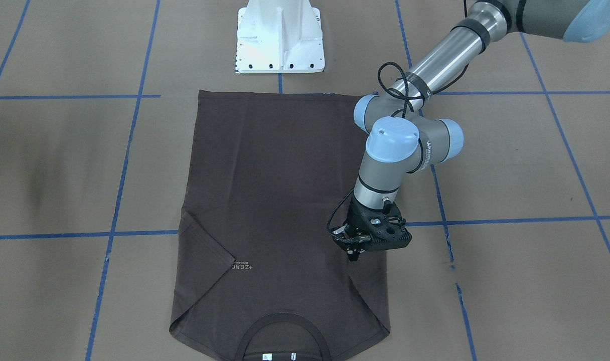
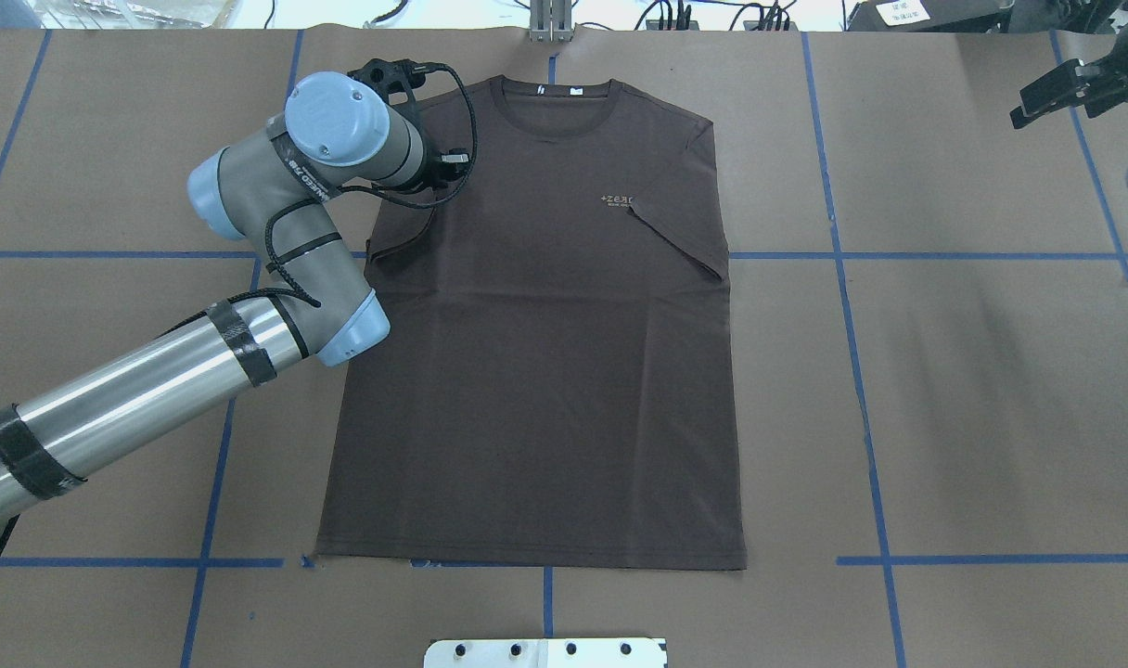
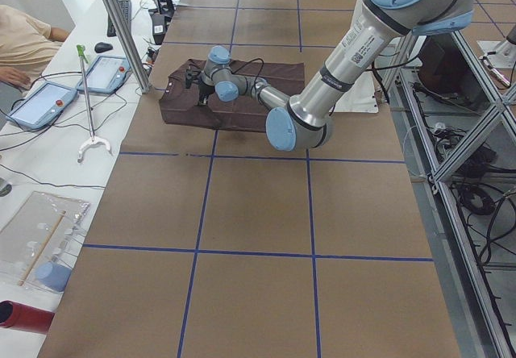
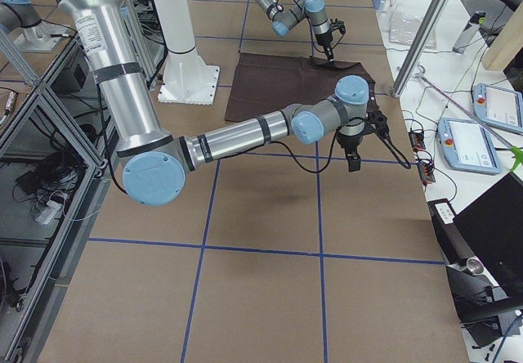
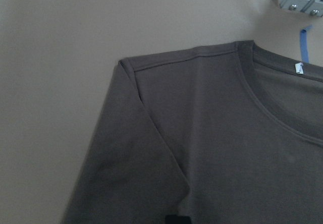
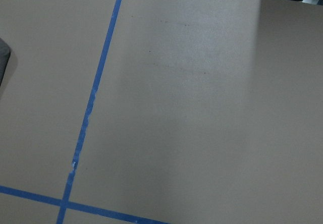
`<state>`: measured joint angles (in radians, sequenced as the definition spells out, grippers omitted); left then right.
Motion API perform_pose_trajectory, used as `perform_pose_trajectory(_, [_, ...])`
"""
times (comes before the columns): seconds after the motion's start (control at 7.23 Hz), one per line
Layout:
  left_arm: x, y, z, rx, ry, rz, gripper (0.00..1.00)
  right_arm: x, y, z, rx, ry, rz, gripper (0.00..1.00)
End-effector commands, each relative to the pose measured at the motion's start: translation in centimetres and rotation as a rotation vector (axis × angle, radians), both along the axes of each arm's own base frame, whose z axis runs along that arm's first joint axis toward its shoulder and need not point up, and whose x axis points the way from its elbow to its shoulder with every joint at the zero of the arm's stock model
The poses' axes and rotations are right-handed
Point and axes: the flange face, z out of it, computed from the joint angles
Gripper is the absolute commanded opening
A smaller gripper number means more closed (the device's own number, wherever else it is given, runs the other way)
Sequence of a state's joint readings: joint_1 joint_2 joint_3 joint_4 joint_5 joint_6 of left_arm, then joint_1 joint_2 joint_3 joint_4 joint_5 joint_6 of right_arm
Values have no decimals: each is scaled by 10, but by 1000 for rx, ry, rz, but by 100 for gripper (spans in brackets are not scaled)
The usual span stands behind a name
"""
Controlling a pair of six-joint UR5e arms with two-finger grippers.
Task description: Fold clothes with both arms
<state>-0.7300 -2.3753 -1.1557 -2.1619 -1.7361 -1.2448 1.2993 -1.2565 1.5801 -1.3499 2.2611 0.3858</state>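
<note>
Shirt, dark brown, lay flat and face up on the paper-covered table. Its collar pointed away from the robot and both short sleeves were folded in over the body. The left gripper hung just above the folded sleeve on the robot's left, near the shoulder. Its fingers appeared drawn together with the sleeve's edge between them. The right gripper hung over bare table crossed by blue tape, well apart from the shirt. How far it was open could not be told.
</note>
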Motion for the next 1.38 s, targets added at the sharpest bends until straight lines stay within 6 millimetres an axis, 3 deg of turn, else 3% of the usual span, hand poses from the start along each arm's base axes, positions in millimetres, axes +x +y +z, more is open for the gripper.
perform_pose_trajectory(0.0, [-1, 3, 5, 120, -74, 97, 100, -1, -2, -9, 8, -7, 6, 100])
perform_pose_trajectory(0.14, [-6, 1, 5, 172, -101, 138, 100, -11, 2, -19, -20, -27, 32, 100])
perform_pose_trajectory(0.28, [-15, 10, 6, 197, -96, 149, 100, -40, 15, -44, -77, -72, 75, 100])
perform_pose_trajectory(0.55, [-57, 54, 17, 224, -34, 190, 100, -119, 71, -106, -155, -126, 196, 100])
perform_pose_trajectory(0.69, [-75, 72, 12, 249, -11, 189, 100, -167, 109, -128, -189, -143, 248, 100])
perform_pose_trajectory(0.83, [-88, 85, 13, 259, 2, 189, 100, -204, 158, -134, -204, -145, 273, 100])
perform_pose_trajectory(1.11, [-126, 136, 26, 266, 38, 207, 100, -250, 265, -150, -254, -183, 316, 100])
perform_pose_trajectory(1.24, [-136, 179, 43, 236, 52, 231, 100, -276, 319, -157, -271, -211, 337, 100])
